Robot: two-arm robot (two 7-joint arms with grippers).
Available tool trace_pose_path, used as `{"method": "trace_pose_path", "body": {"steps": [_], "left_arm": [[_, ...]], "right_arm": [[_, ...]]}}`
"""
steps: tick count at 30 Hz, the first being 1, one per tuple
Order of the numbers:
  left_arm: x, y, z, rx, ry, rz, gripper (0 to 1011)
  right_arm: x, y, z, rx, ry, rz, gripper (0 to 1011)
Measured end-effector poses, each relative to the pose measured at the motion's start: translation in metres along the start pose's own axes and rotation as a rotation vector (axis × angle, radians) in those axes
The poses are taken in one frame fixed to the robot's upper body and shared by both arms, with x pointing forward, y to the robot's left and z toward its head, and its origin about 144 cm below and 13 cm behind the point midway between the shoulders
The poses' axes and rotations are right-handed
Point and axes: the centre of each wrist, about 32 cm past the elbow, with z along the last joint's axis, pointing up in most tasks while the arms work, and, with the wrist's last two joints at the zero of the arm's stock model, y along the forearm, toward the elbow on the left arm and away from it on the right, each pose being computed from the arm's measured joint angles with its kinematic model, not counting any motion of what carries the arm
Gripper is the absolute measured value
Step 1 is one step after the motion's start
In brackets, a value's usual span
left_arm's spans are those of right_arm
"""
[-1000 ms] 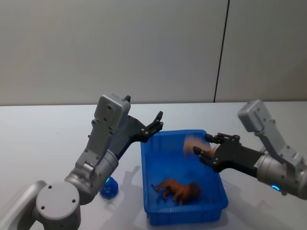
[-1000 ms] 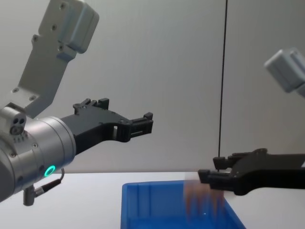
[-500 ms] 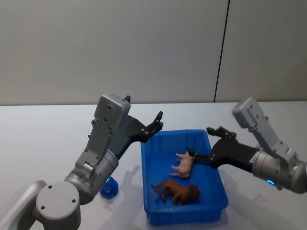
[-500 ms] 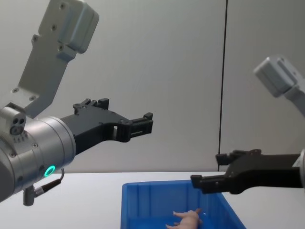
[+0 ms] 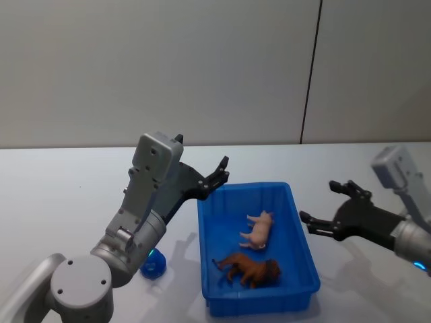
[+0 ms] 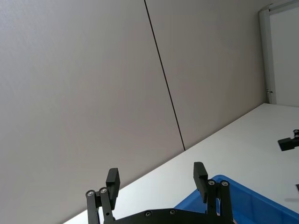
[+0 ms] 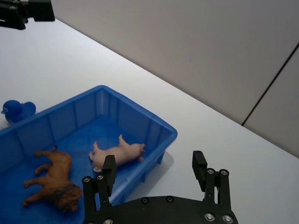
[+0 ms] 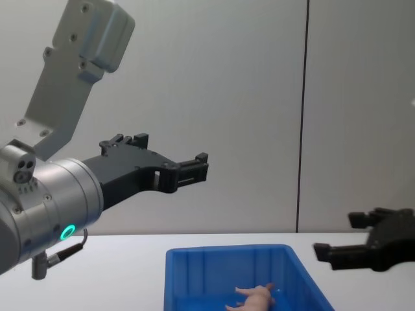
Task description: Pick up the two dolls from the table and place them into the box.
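One pale pink toy pig [image 5: 258,230] [image 7: 119,152] [image 8: 256,297] lies on its side on the floor of the blue box [image 5: 246,188] [image 7: 140,112] [image 8: 227,253]. A brown lion figure [image 5: 249,268] [image 7: 53,179] lies beside it, nearer me. My right gripper [image 5: 318,200] [image 7: 154,168] [image 8: 336,234] is open and empty, hovering over the table [image 5: 67,182] just right of the box. My left gripper [image 5: 219,173] [image 6: 156,177] [image 8: 194,167] hangs open and empty, high above the box's far left corner.
A small blue duck toy [image 5: 153,264] [image 7: 18,111] sits on the table left of the box, under my left arm. Behind the table rises a plain grey wall with a dark vertical seam [image 5: 310,74].
The pink toy pig dropped from my right gripper and landed in the box. The right gripper then drew back to the right, clear of the box. The left arm stayed still.
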Motion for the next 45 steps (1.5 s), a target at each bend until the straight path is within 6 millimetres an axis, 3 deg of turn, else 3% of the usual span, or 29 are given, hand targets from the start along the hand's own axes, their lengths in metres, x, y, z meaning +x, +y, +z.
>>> {"method": "trace_pose_path", "body": {"steps": [17, 36, 45], "left_arm": [[0.000, 0.007, 0.000, 0.028, -0.002, 0.047, 1001], [0.008, 0.060, -0.003, 0.245, 0.036, 0.156, 1001], [0.013, 0.084, -0.015, 0.349, 0.069, 0.142, 1001]], "right_arm": [[0.008, -0.027, -0.013, -0.009, -0.004, -0.026, 1001], [0.010, -0.034, -0.016, -0.012, -0.006, -0.031, 1001], [0.011, -0.035, -0.017, -0.013, -0.006, -0.032, 1001]]}}
